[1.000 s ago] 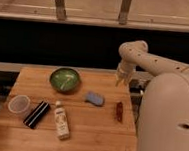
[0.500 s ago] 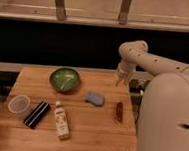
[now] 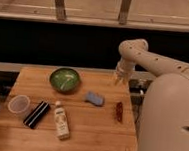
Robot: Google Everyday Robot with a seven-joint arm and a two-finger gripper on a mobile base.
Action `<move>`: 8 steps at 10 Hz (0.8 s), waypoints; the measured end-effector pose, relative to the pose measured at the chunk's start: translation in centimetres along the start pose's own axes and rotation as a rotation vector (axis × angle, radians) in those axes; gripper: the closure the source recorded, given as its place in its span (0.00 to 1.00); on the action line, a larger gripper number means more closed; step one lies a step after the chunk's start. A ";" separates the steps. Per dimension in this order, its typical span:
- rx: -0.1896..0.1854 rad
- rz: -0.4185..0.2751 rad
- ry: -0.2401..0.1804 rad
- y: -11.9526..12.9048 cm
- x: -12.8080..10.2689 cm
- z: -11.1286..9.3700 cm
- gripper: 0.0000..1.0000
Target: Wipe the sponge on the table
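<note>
The light-blue sponge point(image 3: 94, 98) lies flat near the middle of the wooden table point(image 3: 92, 130), to the right of the green bowl. My gripper point(image 3: 118, 80) hangs from the white arm above the table's far right edge, up and to the right of the sponge and well apart from it. Nothing is seen in the gripper.
A green bowl point(image 3: 64, 79) sits at the back left. A clear plastic cup point(image 3: 19, 104), a black oblong packet point(image 3: 36, 114) and a lying white bottle point(image 3: 61, 120) occupy the front left. A dark red-brown oblong item point(image 3: 118, 111) lies right of the sponge. My white body point(image 3: 168, 127) borders the table's right side.
</note>
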 end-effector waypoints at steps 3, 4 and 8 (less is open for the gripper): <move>-0.023 -0.097 0.038 4.8 -1.3 1.0 0.59; -0.025 -0.123 0.053 5.7 -1.5 1.4 0.59; -0.008 -0.172 0.094 6.7 -0.8 2.6 0.59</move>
